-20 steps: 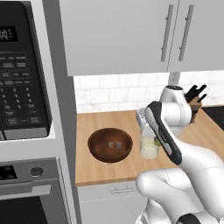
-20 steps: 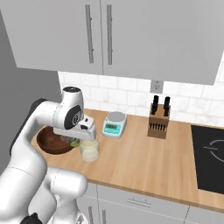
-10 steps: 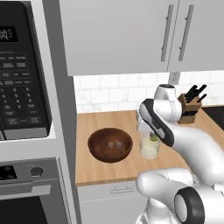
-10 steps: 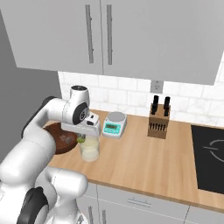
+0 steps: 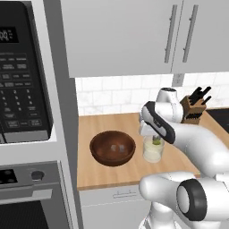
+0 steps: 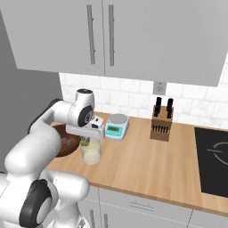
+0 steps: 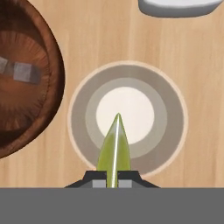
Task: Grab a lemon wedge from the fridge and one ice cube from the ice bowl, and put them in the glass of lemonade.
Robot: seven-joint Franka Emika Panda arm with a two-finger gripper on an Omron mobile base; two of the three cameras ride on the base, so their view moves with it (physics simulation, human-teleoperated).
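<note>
My gripper (image 7: pixel 113 183) is shut on the lemon wedge (image 7: pixel 114 148), a small yellow-green sliver pointing down. It hangs right above the mouth of the glass of lemonade (image 7: pixel 83 114). From the base, the gripper (image 5: pixel 156 139) hovers just over the tumbler (image 5: pixel 152 153) with the wedge (image 5: pixel 156 142) at its rim. The ice bowl (image 5: pixel 112 148), dark brown wood, stands just left of the glass, and ice cubes (image 7: pixel 21 70) lie inside it. In the right base view the gripper (image 6: pixel 85 142) sits above the glass (image 6: pixel 91 154), beside the bowl (image 6: pixel 67 143). The fridge is out of view.
A small kitchen scale (image 6: pixel 116 126) stands behind the glass and a knife block (image 6: pixel 161 125) farther right by the wall. A black cooktop (image 6: pixel 213 160) lies at the counter's right end. A microwave and oven column (image 5: pixel 22 89) borders the counter's left side. Wall cabinets hang overhead.
The arm's upper links have swung, and the hand has shifted slightly, coming over the glass with the wedge still gripped.
</note>
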